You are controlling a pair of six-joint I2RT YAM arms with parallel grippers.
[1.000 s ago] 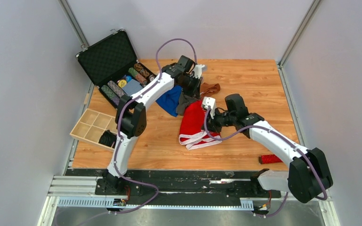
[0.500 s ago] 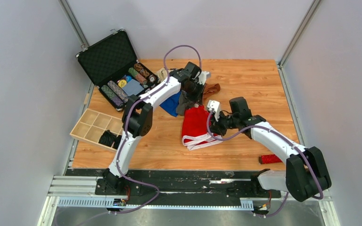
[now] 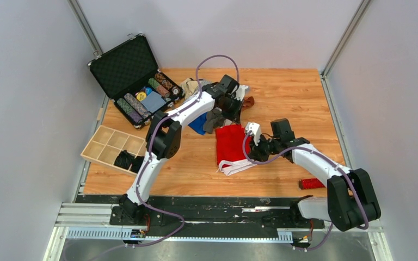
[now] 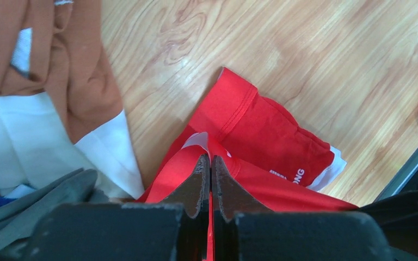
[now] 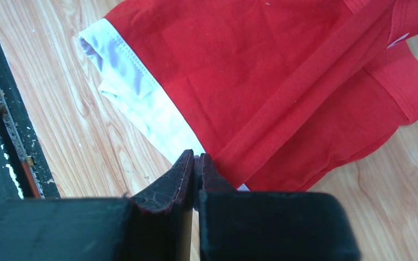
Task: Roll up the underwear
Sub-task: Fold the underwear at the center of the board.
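Note:
The red underwear (image 3: pixel 232 142) with a white waistband lies on the wooden table, stretched between both grippers. My left gripper (image 3: pixel 233 115) is shut on its far edge; the left wrist view shows red cloth (image 4: pixel 261 136) pinched between the jaws (image 4: pixel 210 159). My right gripper (image 3: pixel 254 147) is shut on its near right edge at the white waistband (image 5: pixel 136 92), jaws pressed together (image 5: pixel 195 157). A pile of other underwear, blue (image 3: pixel 198 123), grey (image 3: pixel 213 118), brown (image 3: pixel 246 101) and beige (image 3: pixel 188 86), lies behind the left gripper.
An open black case (image 3: pixel 128 68) with striped poker chips stands at the back left. A wooden divided tray (image 3: pixel 106 145) holds a black item at the left edge. A red bristly stick (image 3: pixel 311 183) lies near the right front.
Both grippers moved lower and a little toward the front and right, dragging the red underwear with them. The garment has drawn in from a spread shape to a narrower, squarer one.

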